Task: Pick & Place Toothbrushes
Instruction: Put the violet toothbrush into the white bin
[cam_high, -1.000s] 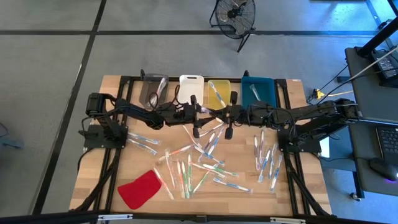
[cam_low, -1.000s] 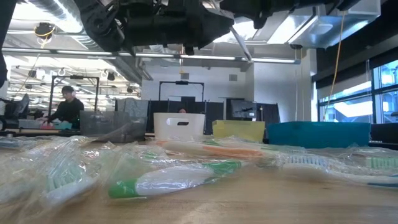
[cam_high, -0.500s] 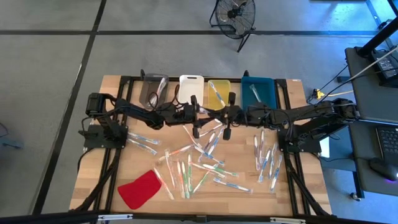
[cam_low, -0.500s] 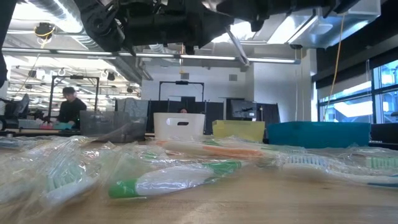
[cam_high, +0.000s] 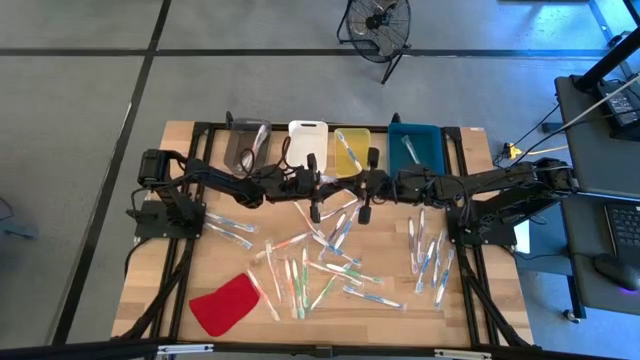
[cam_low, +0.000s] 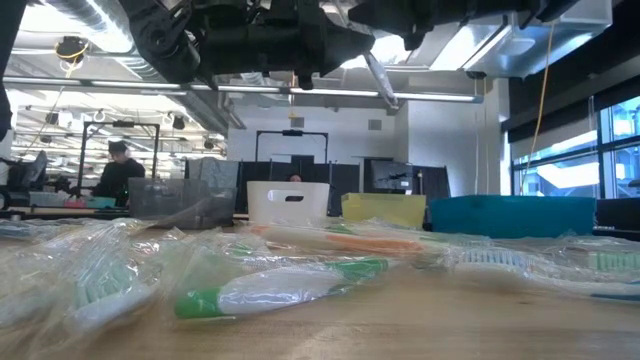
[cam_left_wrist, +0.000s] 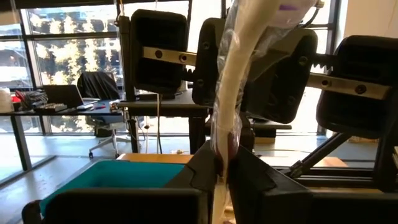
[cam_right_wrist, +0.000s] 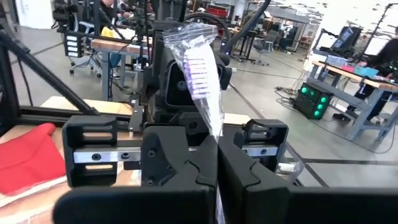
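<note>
One toothbrush (cam_left_wrist: 231, 93) in a clear wrapper stands steeply in the air over the table's middle, held between both arms. Its purple-bristled head (cam_right_wrist: 198, 67) is uppermost. My left gripper (cam_high: 333, 187) comes from the left and my right gripper (cam_high: 352, 187) from the right, each shut on it. In the low view its lower end (cam_low: 382, 82) slants down below the arms. Several more wrapped toothbrushes (cam_high: 322, 266) lie flat on the wooden table, in groups at the middle, right (cam_high: 430, 255) and left (cam_high: 228, 233). My left gripper pinches the wrapped toothbrush's handle (cam_left_wrist: 222, 144) between its two fingers, well below the head. The fingers reach in about level from the table's left and lie across the handle. The brush rises steeply above them, clear of the table. My right gripper pinches the same toothbrush just below its head (cam_right_wrist: 214, 127), wrapper and all. Its fingers come level from the table's right, across the brush. The bristled head stands up above the fingers.
Four bins line the far edge: clear grey (cam_high: 247, 146), white (cam_high: 307, 138), yellow (cam_high: 351, 150) and teal (cam_high: 415, 146), all but the white one with a toothbrush inside. A flat red cloth (cam_high: 226, 303) lies near left. Black frame rails (cam_high: 470, 290) run along both sides.
Both arms have stayed where they were. In the low view the held toothbrush's lower end has shifted a little to the left and stands slightly steeper than a second ago.
</note>
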